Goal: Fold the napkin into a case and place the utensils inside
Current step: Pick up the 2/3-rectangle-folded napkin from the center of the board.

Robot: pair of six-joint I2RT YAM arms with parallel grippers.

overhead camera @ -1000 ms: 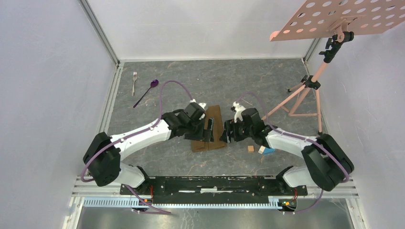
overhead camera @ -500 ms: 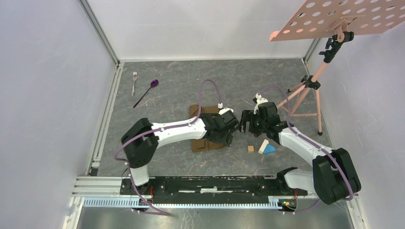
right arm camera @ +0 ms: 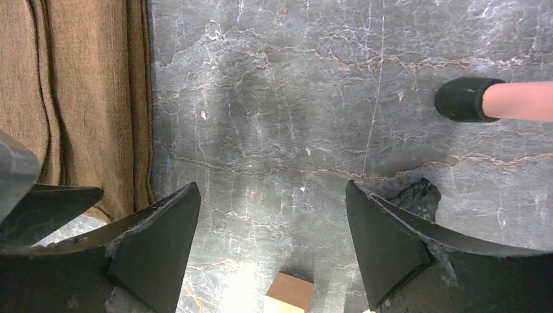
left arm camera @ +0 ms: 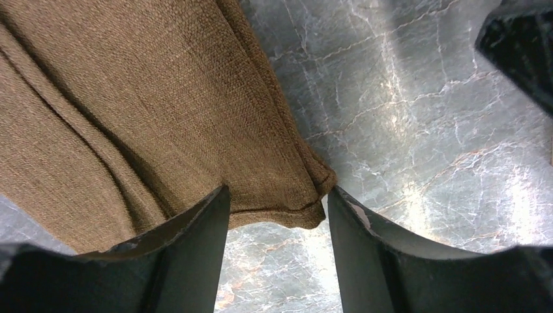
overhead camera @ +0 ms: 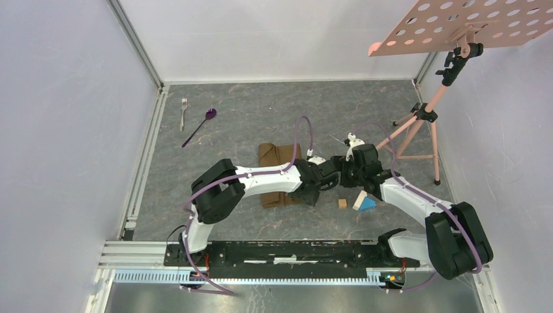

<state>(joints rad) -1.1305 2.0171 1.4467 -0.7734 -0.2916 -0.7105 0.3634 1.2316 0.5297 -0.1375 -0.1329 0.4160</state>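
Note:
The brown napkin (overhead camera: 272,156) lies folded into a long strip at the table's middle, with my left arm across it. My left gripper (overhead camera: 324,183) is at the strip's right edge. In the left wrist view the left gripper (left arm camera: 277,195) is open, and its fingers straddle a hemmed corner of the napkin (left arm camera: 163,98) without pinching it. My right gripper (overhead camera: 339,167) hovers open just right of the cloth. In its own view the right gripper (right arm camera: 270,186) is over bare table, with the napkin (right arm camera: 85,98) to its left. The fork (overhead camera: 184,112) and the purple spoon (overhead camera: 199,126) lie at the far left.
Two small wooden blocks (overhead camera: 342,203), (overhead camera: 359,199) and a blue block (overhead camera: 369,205) lie just on the near side of the right gripper. One wooden block (right arm camera: 290,293) shows under the right gripper. A pink tripod stand (overhead camera: 417,130) with a perforated tray (overhead camera: 469,26) stands at the right. Its foot (right arm camera: 463,99) is nearby.
My left arm has swung right across the napkin to its right edge, and its jaws have narrowed. The right gripper has moved back off the cloth and opened wider.

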